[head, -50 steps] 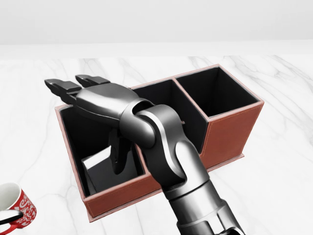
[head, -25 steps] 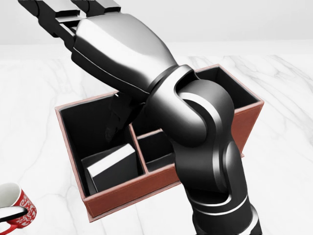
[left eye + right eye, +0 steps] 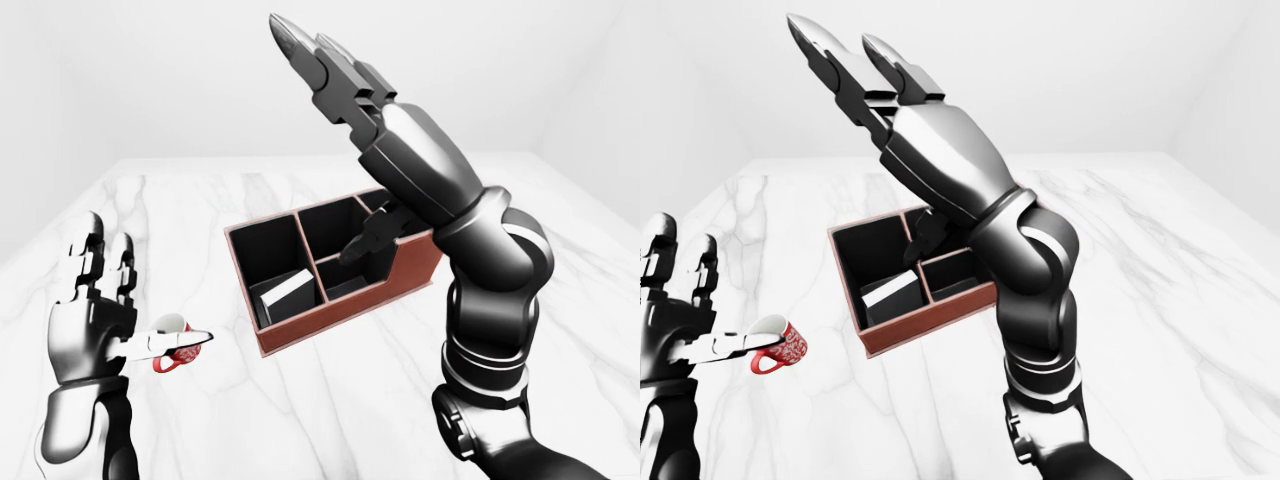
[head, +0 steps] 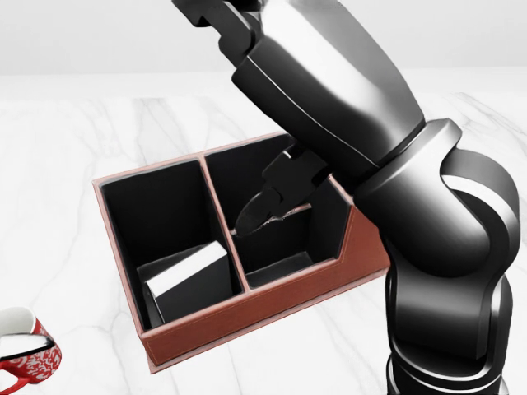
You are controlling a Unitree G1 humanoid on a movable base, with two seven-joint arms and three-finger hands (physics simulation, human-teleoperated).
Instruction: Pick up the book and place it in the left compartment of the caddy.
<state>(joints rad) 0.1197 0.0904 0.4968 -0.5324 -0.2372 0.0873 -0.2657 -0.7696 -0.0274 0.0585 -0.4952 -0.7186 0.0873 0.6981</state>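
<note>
The book leans tilted inside the left compartment of the red-brown caddy, which stands on the white marble table. The right hand is raised high above the caddy, empty, its fingers spread apart and pointing up and left. The left hand hovers at the left, fingers apart, just beside a red patterned mug.
</note>
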